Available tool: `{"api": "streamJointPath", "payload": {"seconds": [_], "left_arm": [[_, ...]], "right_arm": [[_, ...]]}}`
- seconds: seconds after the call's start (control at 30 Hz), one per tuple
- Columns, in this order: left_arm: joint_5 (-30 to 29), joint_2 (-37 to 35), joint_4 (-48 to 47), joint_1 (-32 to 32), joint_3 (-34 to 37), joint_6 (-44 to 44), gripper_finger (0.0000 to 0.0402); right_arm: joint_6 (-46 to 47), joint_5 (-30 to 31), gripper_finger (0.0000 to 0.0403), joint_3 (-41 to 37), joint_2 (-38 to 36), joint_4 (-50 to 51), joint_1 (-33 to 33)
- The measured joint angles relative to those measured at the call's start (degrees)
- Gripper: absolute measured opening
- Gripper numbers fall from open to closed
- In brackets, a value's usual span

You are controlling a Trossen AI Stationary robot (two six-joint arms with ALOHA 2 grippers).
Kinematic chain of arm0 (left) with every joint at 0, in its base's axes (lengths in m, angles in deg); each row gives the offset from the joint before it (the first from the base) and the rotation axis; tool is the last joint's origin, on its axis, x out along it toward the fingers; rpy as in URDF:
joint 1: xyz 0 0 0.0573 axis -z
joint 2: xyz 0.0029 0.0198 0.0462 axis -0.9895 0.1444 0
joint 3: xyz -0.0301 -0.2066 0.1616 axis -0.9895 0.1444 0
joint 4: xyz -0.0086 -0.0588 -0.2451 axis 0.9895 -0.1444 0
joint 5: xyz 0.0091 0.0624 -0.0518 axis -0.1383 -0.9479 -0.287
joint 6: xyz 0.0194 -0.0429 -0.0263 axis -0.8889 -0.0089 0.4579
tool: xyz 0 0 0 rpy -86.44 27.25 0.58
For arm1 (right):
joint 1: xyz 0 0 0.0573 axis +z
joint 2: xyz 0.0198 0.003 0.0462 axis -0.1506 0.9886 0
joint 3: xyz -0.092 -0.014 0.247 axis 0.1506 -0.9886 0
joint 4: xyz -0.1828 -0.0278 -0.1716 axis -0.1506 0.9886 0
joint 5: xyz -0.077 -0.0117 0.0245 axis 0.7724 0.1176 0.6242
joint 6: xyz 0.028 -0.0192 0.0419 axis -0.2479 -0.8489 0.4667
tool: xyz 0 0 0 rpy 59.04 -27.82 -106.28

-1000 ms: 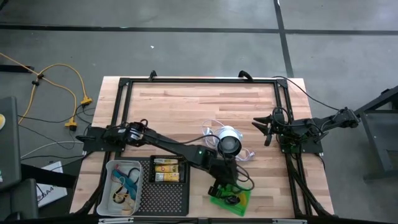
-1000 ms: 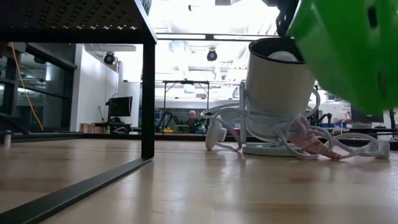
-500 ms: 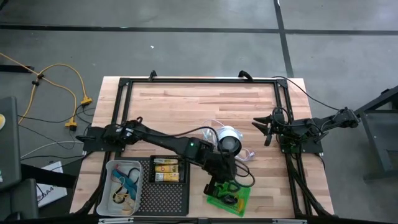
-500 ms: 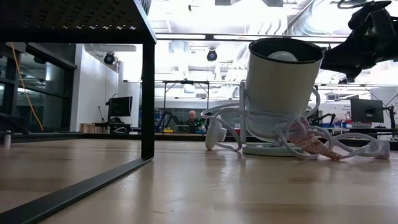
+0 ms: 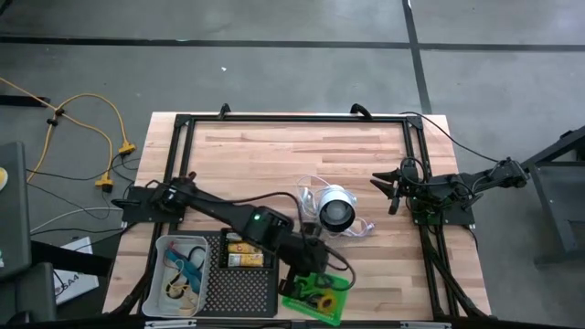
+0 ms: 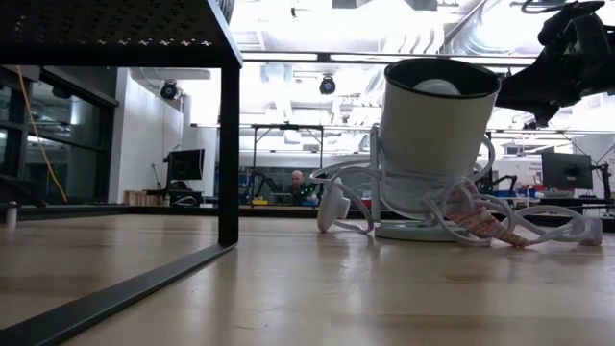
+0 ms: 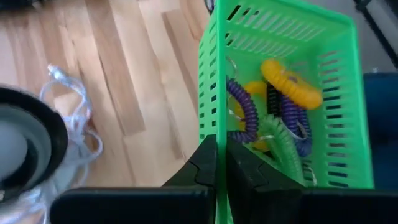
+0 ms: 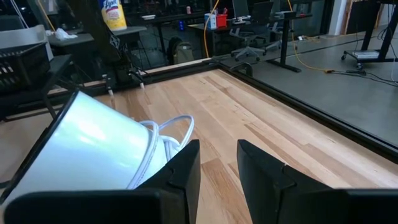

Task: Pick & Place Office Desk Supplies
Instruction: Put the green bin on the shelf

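Two jaws: my left jaws (image 7: 217, 163) are closed on the wall of the green basket (image 5: 312, 294) at six o'clock, well above the surface (image 5: 274, 155), its loops (image 7: 283, 84) inside, just ahead of them. My right jaws (image 5: 384, 187) wait slightly parted at three o'clock.

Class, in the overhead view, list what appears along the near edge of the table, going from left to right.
Clear tray → black tray → green basket, with the left gripper clamped on its wall.
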Motion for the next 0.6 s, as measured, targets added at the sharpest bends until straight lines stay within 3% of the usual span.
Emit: {"api": "streamJointPath", "payload": {"seconds": [0.23,0.6], "left_arm": [[-0.45,-3.02,-6.02,2.15,0.0,4.01,0.0005],[1.51,-5.52,-7.48,2.85,0.0,17.35,0.0005]], "right_arm": [[0.0,0.02,0.0094,0.0,0.0,0.05,-0.02],[0.0,0.02,0.0094,0.0,0.0,0.01,0.0]]}}
